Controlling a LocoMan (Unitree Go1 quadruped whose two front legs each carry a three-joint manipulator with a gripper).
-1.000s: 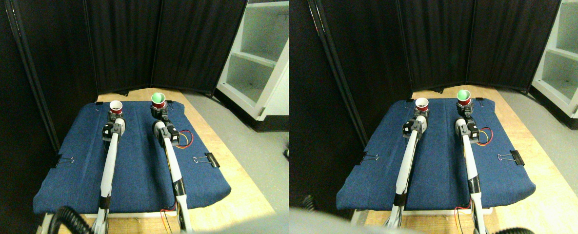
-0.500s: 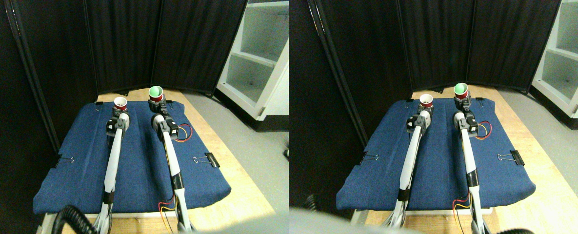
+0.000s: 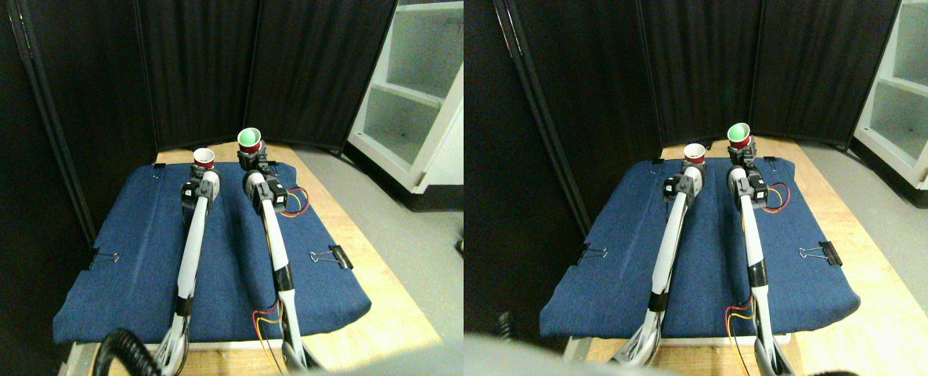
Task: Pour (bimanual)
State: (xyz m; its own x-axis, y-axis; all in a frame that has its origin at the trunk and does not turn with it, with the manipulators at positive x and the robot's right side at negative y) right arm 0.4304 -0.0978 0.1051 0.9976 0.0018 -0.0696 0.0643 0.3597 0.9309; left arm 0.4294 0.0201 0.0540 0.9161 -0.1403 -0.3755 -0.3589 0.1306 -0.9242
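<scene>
Both cups have drawn together since the earlier frames: the white-lined cup [image 3: 204, 158] carried by the left pincer [image 3: 201, 174] has travelled rightward and a little farther from the robot, while the green-lined cup [image 3: 249, 142] in the right pincer [image 3: 253, 164] has risen slightly and begun to lean toward its neighbour. Each pincer is closed around the lower body of its red cup, holding it above the far part of the blue cloth [image 3: 135, 266] that covers the worktop [image 3: 385, 305]. At this moment the green-lined cup sits higher than, and just to the right of, the white-lined one, its mouth tipped left; the two rims are near but apart. The step in hand looks like lining up for the pour, and doing it well probably means bringing the green-lined cup's lip directly over the other cup's opening before tilting further, since any contents would otherwise fall onto the cloth. The left arm should hold its cup upright and steady as the receiver. A slow roll of the right wrist seems wiser than a quick one. Whether either cup holds anything cannot be told from here.
</scene>
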